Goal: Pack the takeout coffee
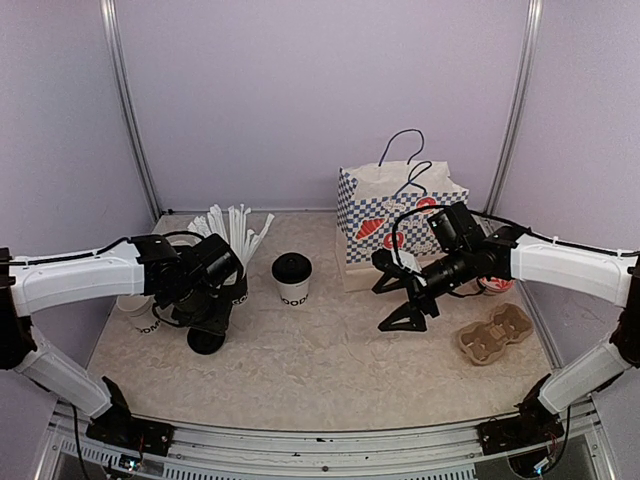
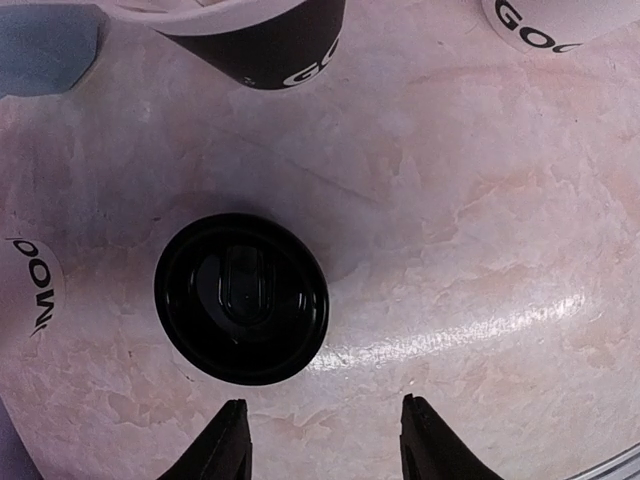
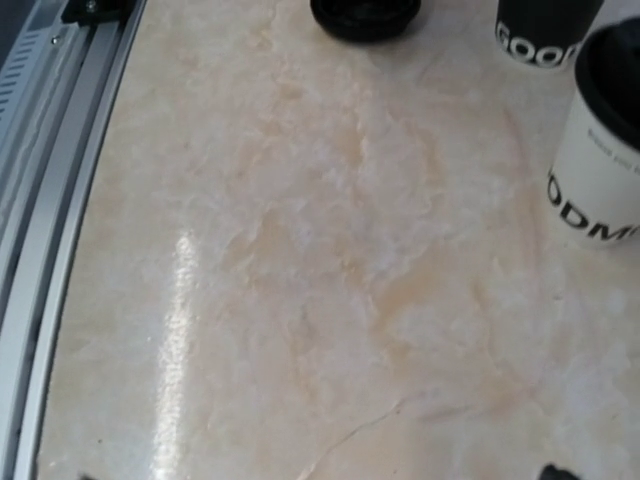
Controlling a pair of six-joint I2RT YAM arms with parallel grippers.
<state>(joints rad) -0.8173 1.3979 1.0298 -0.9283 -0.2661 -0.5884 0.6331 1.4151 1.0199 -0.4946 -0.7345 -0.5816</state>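
Note:
One white takeout cup (image 1: 292, 283) with a black lid stands mid-table; it also shows in the right wrist view (image 3: 600, 160). A second white cup (image 1: 135, 316) stands at the left, partly hidden under my left arm; its edge shows in the left wrist view (image 2: 25, 290). A loose black lid (image 1: 207, 341) lies flat on the table, seen from above in the left wrist view (image 2: 241, 298). My left gripper (image 2: 325, 440) is open and empty, just above and beside the lid. My right gripper (image 1: 396, 295) is open and empty, right of the lidded cup.
A black cup of white straws (image 1: 232, 270) stands behind the left gripper. A checkered paper bag (image 1: 400, 215) stands at the back right. A cardboard cup carrier (image 1: 495, 333) lies at the right. A light-blue mug (image 2: 45, 45) sits by the black cup.

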